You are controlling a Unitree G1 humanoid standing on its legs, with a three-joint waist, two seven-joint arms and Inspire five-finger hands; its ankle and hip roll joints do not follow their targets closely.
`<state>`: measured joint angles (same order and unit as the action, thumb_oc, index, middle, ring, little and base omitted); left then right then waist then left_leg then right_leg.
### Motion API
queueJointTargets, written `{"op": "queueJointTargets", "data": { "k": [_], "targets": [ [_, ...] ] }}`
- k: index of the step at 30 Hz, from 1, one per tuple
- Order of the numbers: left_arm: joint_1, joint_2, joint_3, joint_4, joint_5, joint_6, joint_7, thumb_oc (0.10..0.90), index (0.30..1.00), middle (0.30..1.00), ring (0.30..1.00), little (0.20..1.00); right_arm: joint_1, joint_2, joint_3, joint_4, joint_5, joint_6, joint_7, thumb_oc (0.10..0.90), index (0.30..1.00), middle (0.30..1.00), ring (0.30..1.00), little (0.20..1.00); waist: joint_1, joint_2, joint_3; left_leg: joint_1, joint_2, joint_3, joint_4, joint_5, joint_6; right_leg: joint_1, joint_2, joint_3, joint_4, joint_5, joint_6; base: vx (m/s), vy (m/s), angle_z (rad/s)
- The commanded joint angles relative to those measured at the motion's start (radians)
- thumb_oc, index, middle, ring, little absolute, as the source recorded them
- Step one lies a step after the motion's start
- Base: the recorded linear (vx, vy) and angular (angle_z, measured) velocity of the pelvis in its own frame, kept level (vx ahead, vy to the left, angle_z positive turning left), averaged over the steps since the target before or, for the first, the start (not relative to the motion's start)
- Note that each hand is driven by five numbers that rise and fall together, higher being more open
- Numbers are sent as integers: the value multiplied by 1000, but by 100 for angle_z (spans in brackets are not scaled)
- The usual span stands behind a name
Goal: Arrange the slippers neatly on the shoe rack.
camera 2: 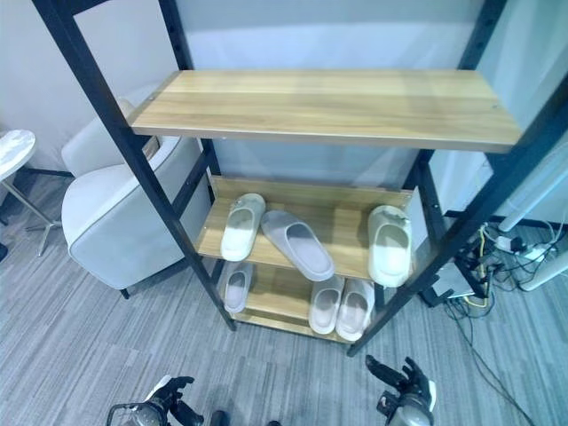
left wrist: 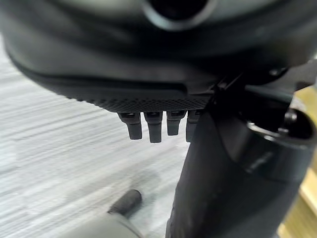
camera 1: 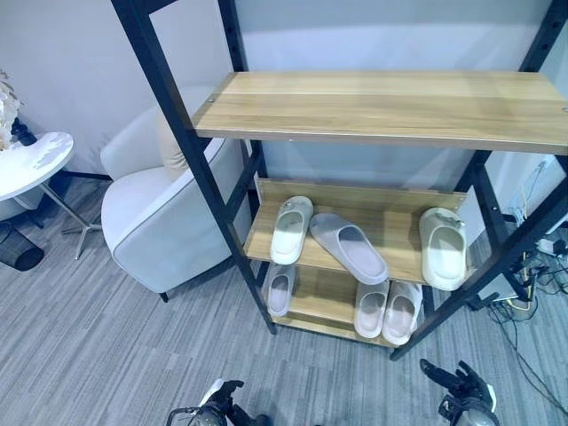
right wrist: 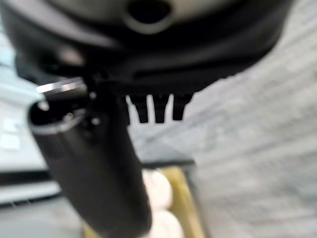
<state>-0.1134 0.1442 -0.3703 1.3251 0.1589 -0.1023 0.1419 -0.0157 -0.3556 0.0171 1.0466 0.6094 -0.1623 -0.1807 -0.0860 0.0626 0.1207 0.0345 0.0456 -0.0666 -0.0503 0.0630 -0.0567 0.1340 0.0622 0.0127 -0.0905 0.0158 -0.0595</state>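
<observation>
A: We start with the left robot hand (camera 1: 217, 404), low over the floor at the near left. Its fingers (left wrist: 148, 126) hang straight and it holds nothing.

B: The right robot hand (camera 2: 406, 383) matches it at the near right, fingers spread loosely and empty, well short of the shoe rack (camera 1: 177, 133).

A: Further out, the middle shelf (camera 1: 390, 209) carries three slippers. A white slipper (camera 1: 291, 229) sits straight on the left, a grey slipper (camera 1: 348, 246) lies askew beside it, toe swung left, and another white slipper (camera 1: 443, 247) sits at the right end, overhanging the near edge.

B: On the bottom shelf (camera 1: 324, 302) we see one pale slipper (camera 1: 280, 288) on the left and a pale pair (camera 1: 387, 311) side by side on the right. The top shelf (camera 1: 382, 106) holds nothing.

A: We judge these foam slides light, soft and springy, with no risk of breaking.

B: Smooth, though. We would take the grey one by its strap, thumb under the band, since a pinched sole may flex and slip.
</observation>
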Motion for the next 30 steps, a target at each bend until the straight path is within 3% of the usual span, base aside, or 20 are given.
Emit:
{"op": "queueJointTargets", "data": {
  "k": [1,6,9,12,13,14,16,22,25,30],
  "targets": [
    [11,23,-29,34,-1,6,25,800,900,900,900,900,-10,20,-4,-63,-44,-33,38,800,900,900,900,900,45,-12,-51,16,-14,-5,6,-50,14,-48,-104,74,77,-55,150,27,66,10],
    [1,16,-38,17,3,4,31,800,900,900,900,900,-10,43,78,-86,-133,-14,53,800,900,900,900,900,53,-17,-58,36,-20,0,-21,-52,22,-44,-113,73,54,-42,158,4,37,2],
    [-36,21,-50,-22,-16,-6,32,800,900,900,900,900,-60,34,236,-108,-328,19,84,800,900,900,900,900,82,-33,-56,24,-37,-30,-37,-42,29,-50,-120,46,58,-46,162,-47,12,9],
    [-58,17,-86,-22,32,-3,21,800,900,900,900,900,-93,56,334,-134,-388,30,128,800,900,900,900,900,96,-44,-51,12,-49,-44,-37,-42,31,-51,-127,28,56,-51,165,-34,-3,27],
    [-63,48,-87,-10,36,-2,-17,800,900,900,900,900,-233,-86,268,-134,-314,96,205,800,900,900,900,900,111,-61,-61,16,-49,-50,-37,-42,27,-39,-130,19,47,-54,167,-1,-28,27],
    [-65,53,-76,-26,40,-14,-18,800,900,900,900,900,-101,-100,278,-224,-321,45,231,800,900,900,900,900,103,-64,-59,14,-49,-48,-37,-40,26,-42,-130,17,49,-53,170,31,-37,18],
    [-46,61,-64,-43,62,-23,-36,800,900,900,900,900,23,-110,318,-250,-332,1,300,800,900,900,900,900,94,-67,-50,13,-46,-40,-37,-38,25,-42,-129,17,48,-49,171,-25,-5,22],
    [-27,71,-70,-47,125,-22,-67,800,900,900,900,900,55,-154,414,-441,-390,-1,396,800,900,900,900,900,100,-75,-35,14,-42,-47,-37,-36,24,-37,-122,11,41,-52,167,-14,2,-2],
    [-16,67,-51,-27,151,-25,-84,800,900,900,900,900,112,-317,422,-780,-327,-12,501,800,900,900,900,900,92,-85,-38,13,-38,-43,-37,-37,19,-36,-119,13,41,-56,166,0,0,0],
    [2,53,-36,-24,151,-38,-102,800,900,900,900,900,153,-517,370,-1074,-226,-37,580,800,900,900,900,900,79,-83,-46,13,-33,-41,-37,-37,13,-32,-116,8,32,-52,169,0,0,0]
  ]
}}
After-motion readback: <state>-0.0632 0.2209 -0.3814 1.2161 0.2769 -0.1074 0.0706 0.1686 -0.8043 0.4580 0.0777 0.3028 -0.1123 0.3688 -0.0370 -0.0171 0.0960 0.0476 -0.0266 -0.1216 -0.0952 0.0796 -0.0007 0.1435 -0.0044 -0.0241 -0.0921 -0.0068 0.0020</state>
